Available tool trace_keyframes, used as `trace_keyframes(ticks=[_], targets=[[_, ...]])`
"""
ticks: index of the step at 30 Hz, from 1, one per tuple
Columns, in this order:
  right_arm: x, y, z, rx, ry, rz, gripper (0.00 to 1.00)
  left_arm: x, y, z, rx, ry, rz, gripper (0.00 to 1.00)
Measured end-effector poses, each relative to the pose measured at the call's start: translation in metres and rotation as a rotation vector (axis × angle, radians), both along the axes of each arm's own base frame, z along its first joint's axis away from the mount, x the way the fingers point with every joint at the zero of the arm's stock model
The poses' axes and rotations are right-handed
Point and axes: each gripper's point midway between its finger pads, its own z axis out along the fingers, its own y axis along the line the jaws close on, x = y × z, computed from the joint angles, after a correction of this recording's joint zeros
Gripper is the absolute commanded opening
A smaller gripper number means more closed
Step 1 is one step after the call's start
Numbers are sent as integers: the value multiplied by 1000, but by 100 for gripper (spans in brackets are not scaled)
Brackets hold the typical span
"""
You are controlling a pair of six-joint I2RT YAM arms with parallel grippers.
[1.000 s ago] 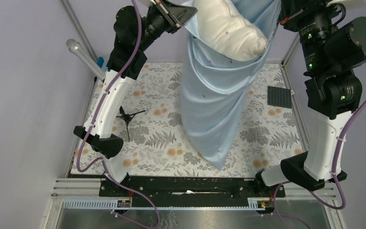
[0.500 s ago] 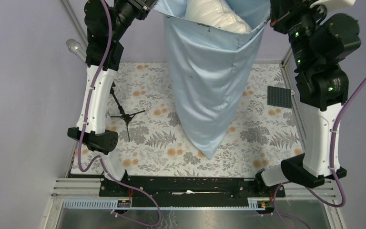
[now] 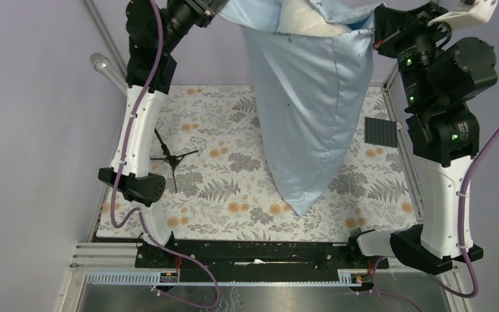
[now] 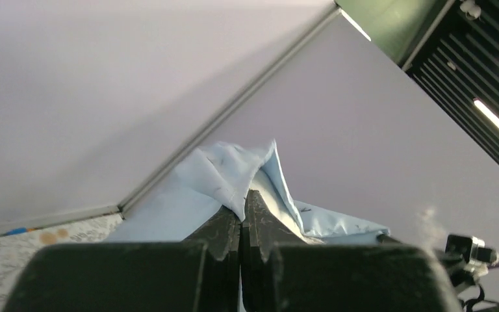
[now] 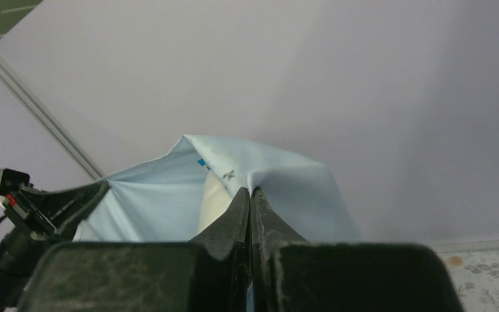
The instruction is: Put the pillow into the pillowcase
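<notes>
**Nearly home: pillow riding low in the hanging pillowcase**

The floral table cloth [image 3: 221, 188] covers the work surface. Above it hangs the pillowcase [image 3: 312, 110], mouth up, with its long axis running top to bottom. Its closed end tapers to a corner over the near centre of the cloth; whether that corner touches cannot be told.

The pillow [image 3: 308, 27] fills the sack, and only a cream strip shows at the mouth, between the 2 raised arms. It is probably almost wholly below the hem, though the frame edge cuts the mouth off.

The left gripper [image 4: 242, 208] has its fingers pressed together on the left corner of the hem. The right gripper [image 5: 250, 198] is clamped likewise on the right corner.

Judgement: the pillow lies inward of and below each hand, nearer the right one. A settling shake or a lowering would call for the 2 corners to be level, so the weight drops along the long axis.

Also present: a black studded plate [image 3: 381, 132] at the right edge and a small black tripod-like item [image 3: 169, 158] at the left.
</notes>
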Motion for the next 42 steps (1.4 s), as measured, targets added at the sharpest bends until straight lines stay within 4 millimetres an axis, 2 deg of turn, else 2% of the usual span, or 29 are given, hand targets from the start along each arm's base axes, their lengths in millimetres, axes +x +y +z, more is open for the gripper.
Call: trace_keyframes(ticks=[3, 7, 13, 17, 19, 22, 25, 28, 31, 34, 39, 40, 42], targets=[[6, 7, -24, -20, 39, 29, 0, 10, 22, 2, -11, 4, 46, 0], [12, 15, -45, -37, 75, 58, 0, 13, 29, 4, -22, 9, 56, 0], [8, 19, -38, -19, 58, 87, 0, 10, 28, 19, -71, -16, 35, 0], [3, 10, -30, -6, 52, 52, 2, 13, 4, 12, -79, -21, -16, 0], [2, 6, -29, -4, 63, 32, 12, 14, -13, 5, -77, -14, -48, 0], [3, 5, -34, -23, 92, 24, 26, 13, -49, -13, -62, 16, -120, 0], [8, 7, -50, -62, 146, 21, 47, 11, -79, -33, -36, 50, -176, 0], [12, 8, -65, -100, 198, 21, 61, 12, -99, -54, -11, 90, -217, 0], [11, 7, -72, -134, 213, 18, 71, 17, -104, -66, 2, 121, -222, 0], [6, 6, -68, -174, 192, 20, 80, 18, -104, -69, 5, 131, -222, 0], [5, 3, -38, -259, 127, -1, 99, 18, -103, -66, -5, 127, -225, 0], [9, 4, -36, -284, 123, -7, 99, 18, -103, -67, -5, 129, -228, 0], [19, 6, -46, -344, 149, -12, 100, 16, -107, -70, -2, 131, -238, 0]])
